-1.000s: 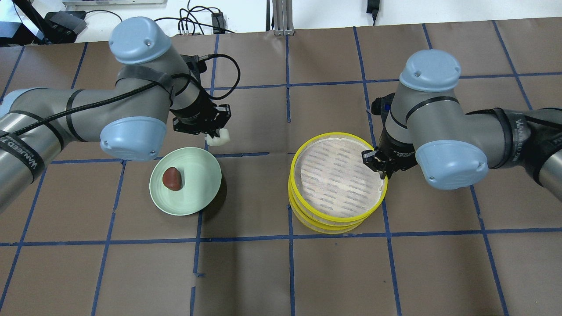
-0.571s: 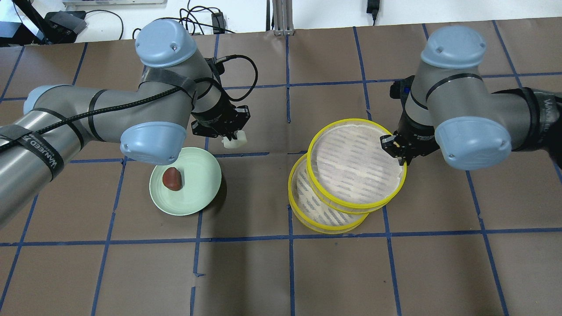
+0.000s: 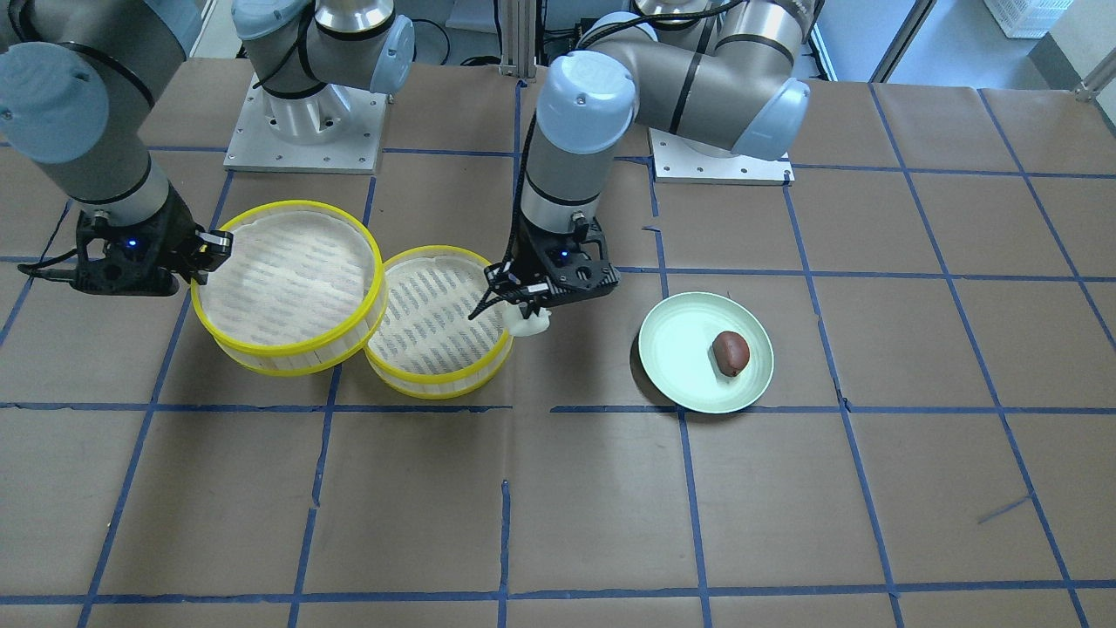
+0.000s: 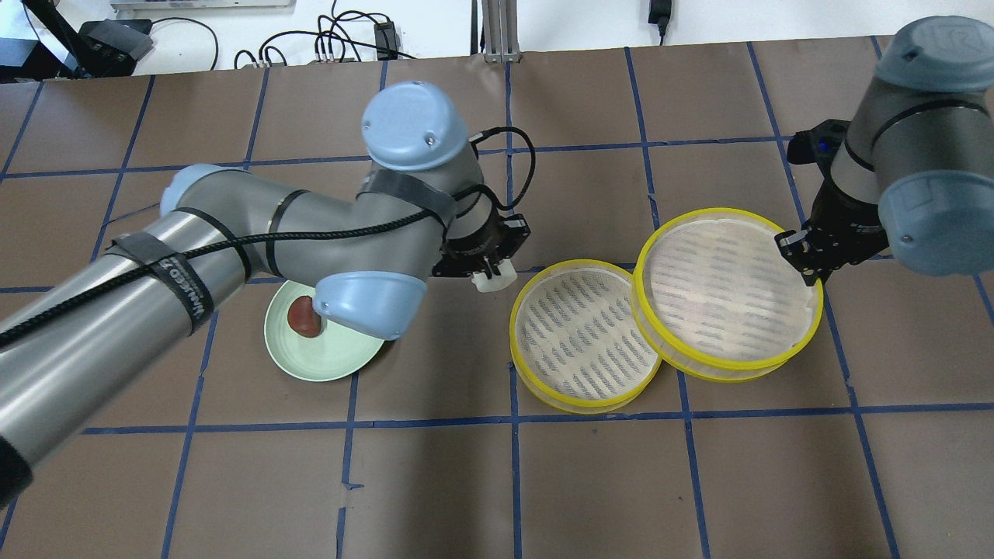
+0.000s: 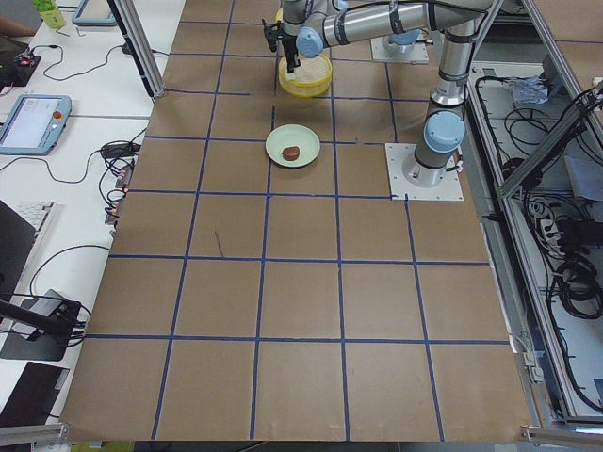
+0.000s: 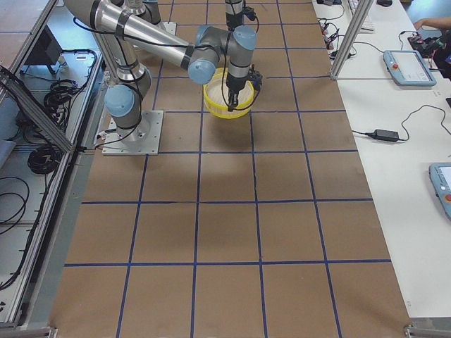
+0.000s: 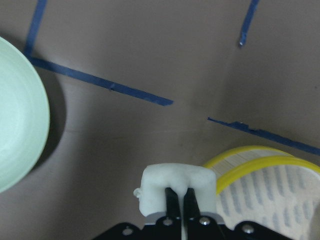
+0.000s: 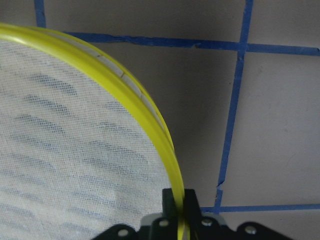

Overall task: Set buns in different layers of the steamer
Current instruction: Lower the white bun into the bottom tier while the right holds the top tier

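My left gripper (image 4: 492,273) is shut on the white bun (image 4: 495,278) and holds it above the table just left of the lower steamer layer (image 4: 584,334); the bun also shows in the left wrist view (image 7: 176,194) and the front view (image 3: 528,325). My right gripper (image 4: 808,268) is shut on the rim of the upper steamer layer (image 4: 726,291) and holds it lifted, off to the right, overlapping the lower layer's right edge. Both layers are empty. The dark reddish-brown bun (image 4: 302,317) lies on the pale green plate (image 4: 342,357).
The left arm's elbow (image 4: 369,299) hangs over part of the plate. Blue tape lines grid the brown table. Cables and a metal post (image 4: 497,31) lie beyond the far edge.
My left gripper carried the white bun right, from beside the plate to the lower layer's left rim. My right gripper lifted the upper layer off and moved it right, uncovering the lower layer.
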Robot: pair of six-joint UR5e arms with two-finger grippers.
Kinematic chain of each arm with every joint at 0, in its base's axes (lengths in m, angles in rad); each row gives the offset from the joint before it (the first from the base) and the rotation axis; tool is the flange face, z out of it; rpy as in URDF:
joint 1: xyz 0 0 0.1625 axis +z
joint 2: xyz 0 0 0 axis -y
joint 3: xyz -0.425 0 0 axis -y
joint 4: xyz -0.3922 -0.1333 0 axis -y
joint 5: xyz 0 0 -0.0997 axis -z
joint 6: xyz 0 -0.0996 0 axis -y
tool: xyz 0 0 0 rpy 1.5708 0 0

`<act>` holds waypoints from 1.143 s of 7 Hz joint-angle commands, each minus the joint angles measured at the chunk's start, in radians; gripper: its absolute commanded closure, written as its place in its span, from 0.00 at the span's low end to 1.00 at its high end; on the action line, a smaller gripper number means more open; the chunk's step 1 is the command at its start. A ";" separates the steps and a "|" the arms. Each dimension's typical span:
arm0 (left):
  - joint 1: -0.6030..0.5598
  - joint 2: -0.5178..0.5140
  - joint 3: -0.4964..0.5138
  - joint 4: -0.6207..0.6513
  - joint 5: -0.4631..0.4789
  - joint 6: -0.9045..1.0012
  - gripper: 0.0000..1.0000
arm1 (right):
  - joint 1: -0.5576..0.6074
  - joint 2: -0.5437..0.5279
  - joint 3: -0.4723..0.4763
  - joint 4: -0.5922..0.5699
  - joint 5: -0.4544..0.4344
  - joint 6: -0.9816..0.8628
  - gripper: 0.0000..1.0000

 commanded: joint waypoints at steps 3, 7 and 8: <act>-0.126 -0.119 0.017 0.105 0.006 -0.181 0.01 | -0.180 -0.006 -0.002 0.003 -0.005 -0.243 0.94; -0.066 -0.086 0.124 0.044 0.032 0.168 0.17 | -0.179 -0.007 0.001 0.005 0.000 -0.242 0.94; 0.034 -0.058 0.118 -0.012 0.050 0.310 0.01 | -0.177 -0.009 0.003 0.005 0.004 -0.227 0.94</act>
